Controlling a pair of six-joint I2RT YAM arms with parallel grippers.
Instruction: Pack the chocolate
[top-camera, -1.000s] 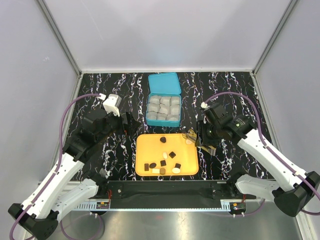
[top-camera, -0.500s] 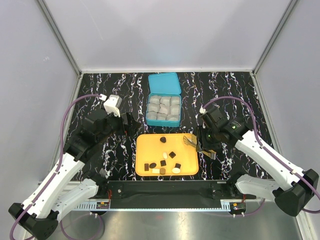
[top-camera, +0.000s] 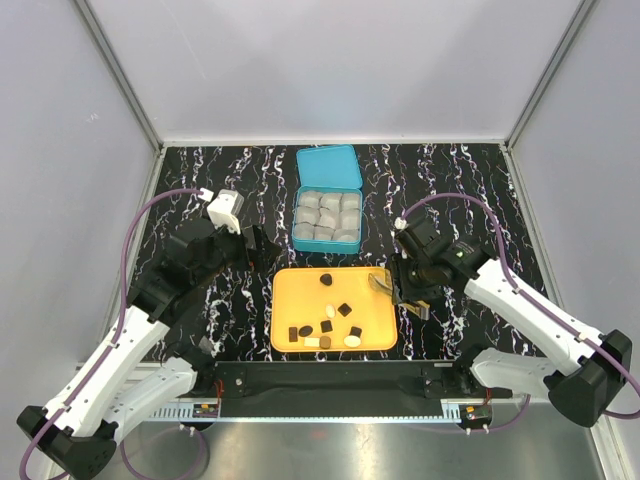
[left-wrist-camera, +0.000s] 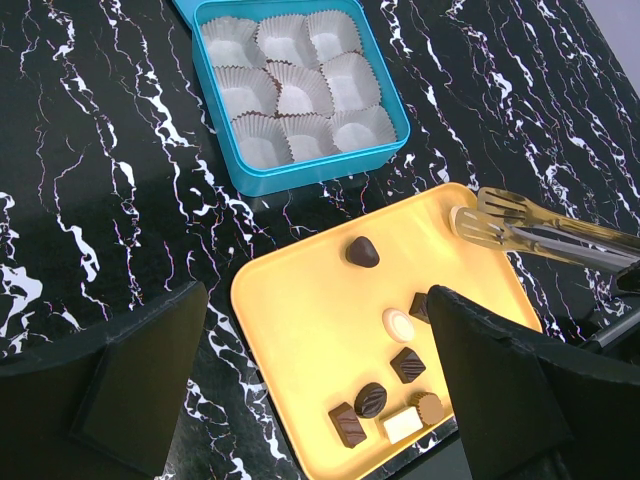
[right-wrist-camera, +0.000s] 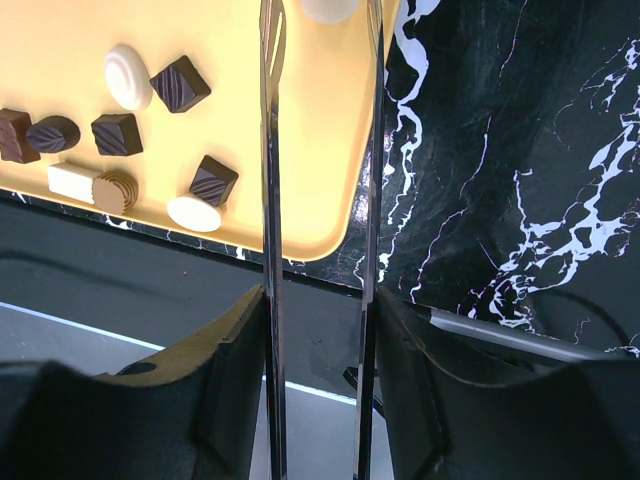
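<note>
Several pieces of chocolate (top-camera: 326, 326), dark and cream-white, lie on the orange tray (top-camera: 300, 290), most of them near its front edge (left-wrist-camera: 371, 399); one dark piece (left-wrist-camera: 362, 251) lies apart at the back. My right gripper (top-camera: 408, 290) (right-wrist-camera: 318, 300) is shut on metal tongs (left-wrist-camera: 520, 230), whose tips reach over the tray's far right corner. A cream-white piece (right-wrist-camera: 330, 8) shows between the tong blades at the frame's top edge; whether it is pinched I cannot tell. My left gripper (top-camera: 262, 243) (left-wrist-camera: 318, 295) hangs open left of the tray, holding nothing.
A blue box (top-camera: 301, 215) (left-wrist-camera: 228, 150) behind the tray holds several empty white paper cups (left-wrist-camera: 300, 90); its lid (top-camera: 328, 168) lies open behind it. The black marbled table (top-camera: 460, 190) is fenced by grey walls. A metal rail (top-camera: 330, 385) runs along the near edge.
My right arm has come down slightly, keeping the tong tips over the tray's corner. The left arm and the pieces on the tray have not moved.
</note>
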